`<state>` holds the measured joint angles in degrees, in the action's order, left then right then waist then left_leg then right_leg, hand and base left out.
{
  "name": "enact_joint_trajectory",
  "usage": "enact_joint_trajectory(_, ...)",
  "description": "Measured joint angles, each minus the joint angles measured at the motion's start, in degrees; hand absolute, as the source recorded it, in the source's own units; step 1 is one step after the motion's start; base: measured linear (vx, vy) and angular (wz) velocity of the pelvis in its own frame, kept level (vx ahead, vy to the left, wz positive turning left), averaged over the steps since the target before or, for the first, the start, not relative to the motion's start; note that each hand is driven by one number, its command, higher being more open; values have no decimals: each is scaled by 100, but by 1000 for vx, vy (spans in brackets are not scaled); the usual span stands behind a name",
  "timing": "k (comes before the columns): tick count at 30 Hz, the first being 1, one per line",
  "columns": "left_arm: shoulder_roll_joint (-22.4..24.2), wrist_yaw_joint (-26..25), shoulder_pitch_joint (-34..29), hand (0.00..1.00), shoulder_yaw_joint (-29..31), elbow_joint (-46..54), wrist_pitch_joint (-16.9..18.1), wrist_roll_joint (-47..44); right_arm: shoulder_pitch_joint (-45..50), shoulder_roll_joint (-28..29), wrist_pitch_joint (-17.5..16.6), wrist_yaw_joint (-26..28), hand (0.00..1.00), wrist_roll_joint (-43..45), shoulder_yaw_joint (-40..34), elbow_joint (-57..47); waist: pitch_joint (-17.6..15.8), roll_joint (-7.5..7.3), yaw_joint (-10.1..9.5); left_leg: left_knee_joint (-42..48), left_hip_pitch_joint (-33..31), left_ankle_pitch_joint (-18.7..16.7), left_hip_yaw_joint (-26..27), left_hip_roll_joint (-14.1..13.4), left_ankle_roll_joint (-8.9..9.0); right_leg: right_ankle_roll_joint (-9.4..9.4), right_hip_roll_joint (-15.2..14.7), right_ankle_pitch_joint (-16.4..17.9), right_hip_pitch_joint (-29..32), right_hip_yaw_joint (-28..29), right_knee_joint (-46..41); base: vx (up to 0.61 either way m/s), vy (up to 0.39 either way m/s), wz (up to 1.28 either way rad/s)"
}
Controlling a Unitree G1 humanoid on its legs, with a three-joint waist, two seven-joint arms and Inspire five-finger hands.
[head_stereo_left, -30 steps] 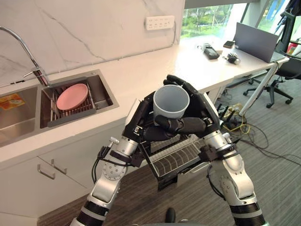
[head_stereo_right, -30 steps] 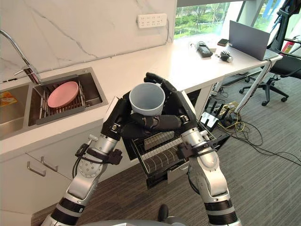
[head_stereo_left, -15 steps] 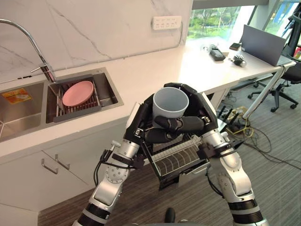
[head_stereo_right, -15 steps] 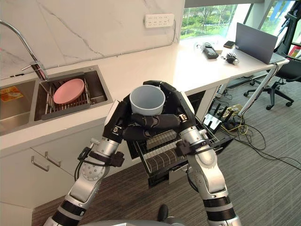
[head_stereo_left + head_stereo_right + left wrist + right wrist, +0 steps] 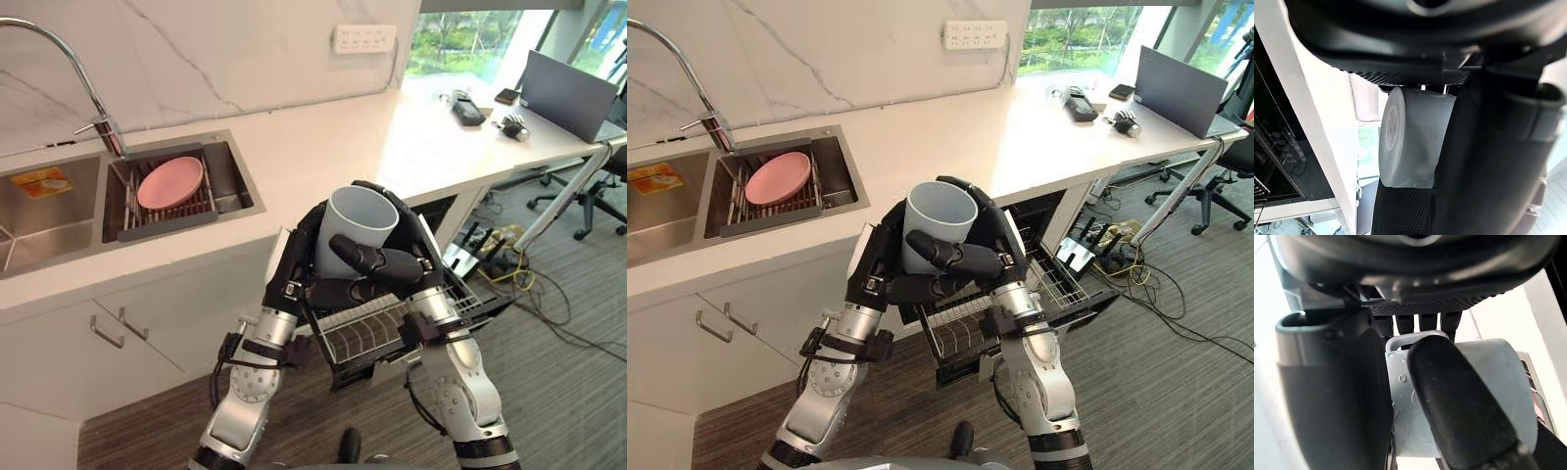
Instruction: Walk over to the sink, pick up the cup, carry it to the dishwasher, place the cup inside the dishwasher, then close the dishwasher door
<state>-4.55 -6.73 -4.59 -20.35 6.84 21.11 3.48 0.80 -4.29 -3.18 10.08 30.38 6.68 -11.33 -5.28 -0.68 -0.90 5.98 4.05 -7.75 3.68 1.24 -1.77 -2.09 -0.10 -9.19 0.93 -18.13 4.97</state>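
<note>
A pale blue-grey cup (image 5: 355, 224) is held upright in my right hand, in front of the counter and above the dishwasher. My left hand (image 5: 299, 262) is open at its left side and my right hand (image 5: 407, 257) wraps its right side, thumbs crossing in front. The left wrist view shows the cup (image 5: 1408, 142) beside the open hand, and in the right wrist view the thumb lies across the cup (image 5: 1488, 396). Below the hands the dishwasher (image 5: 460, 299) stands open, its wire rack (image 5: 367, 328) pulled out. The sink (image 5: 59, 211) lies at the far left.
A pink plate (image 5: 169, 182) rests on a rack in the sink, below a curved tap (image 5: 69, 59). The white counter (image 5: 323, 147) carries small devices and a laptop (image 5: 573, 83) at the far right. Cables and an office chair stand on the floor to the right.
The camera has swung left and closer to the dishwasher, so the sink slid rightward in view. The cup stays clasped in my right hand as the left opens and now tilts slightly, lower over the rack.
</note>
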Motion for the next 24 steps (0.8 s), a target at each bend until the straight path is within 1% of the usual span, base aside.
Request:
enact_joint_trajectory(7,284,-53,-280,100,134,-346,19,79,44,195,81,-2,0,-4,0,435,-6,-5,-42,-110,-6,31,-192,-1,17,-11,-10,96,-13,-198,-5,54,55,15)
enact_joint_trajectory(10,369,-53,-323,100,176,-392,24,78,38,223,101,-24,0,-3,-1,467,-7,-5,-98,-145,-6,34,-274,7,19,-4,-22,141,-21,-266,-5,63,70,13)
enact_joint_trajectory(14,472,-53,-365,100,297,-579,28,74,-21,316,100,-124,0,82,-1,703,-18,1,-115,-175,-1,37,-392,27,19,11,-51,196,-49,-372,-6,57,73,17)
enact_joint_trajectory(16,592,-81,-406,100,504,-693,28,59,-21,368,98,-279,0,231,-12,779,-41,8,-112,-185,26,37,-462,37,19,37,-66,228,-89,-434,-6,42,57,17)
enact_joint_trajectory(17,688,-339,-517,100,827,-727,29,-37,-43,514,55,-616,0,406,-263,779,-50,5,-115,-193,25,37,-471,41,19,41,-71,240,-89,-450,-6,42,67,10)
enact_joint_trajectory(18,718,-654,-675,100,1268,-732,44,-251,-125,739,-84,-1043,0,526,-841,783,-57,9,-133,-201,22,37,-489,46,19,49,-79,254,-89,-472,-6,43,67,10)
enact_joint_trajectory(19,736,-840,-758,100,1567,-759,43,-367,-171,760,-220,-1237,0,633,-1157,785,-57,10,-148,-208,22,37,-497,49,19,58,-84,261,-90,-486,-6,47,65,12)
enact_joint_trajectory(20,750,-1209,-909,100,2188,-859,47,-652,-261,749,-525,-1596,0,768,-1872,790,-56,9,-171,-236,26,37,-517,54,18,63,-94,274,-91,-515,-6,58,69,11)
enact_joint_trajectory(21,754,-1476,-988,100,2657,-986,47,-842,-286,719,-803,-1807,0,899,-2343,790,-56,11,-201,-256,38,39,-529,57,19,67,-100,287,-96,-529,-6,82,86,11)
enact_joint_trajectory(22,634,-1807,-1232,100,3214,-1172,50,-1044,-260,593,-1253,-2090,0,1083,-2951,788,-57,13,-207,-282,66,40,-529,62,22,78,-107,311,-119,-536,-6,80,75,7)
enact_joint_trajectory(24,533,-1943,-1549,100,3386,-1233,49,-1138,-217,478,-1607,-2278,0,1249,-3250,777,-57,16,-203,-285,106,41,-515,74,23,98,-121,328,-162,-537,-5,83,79,4)
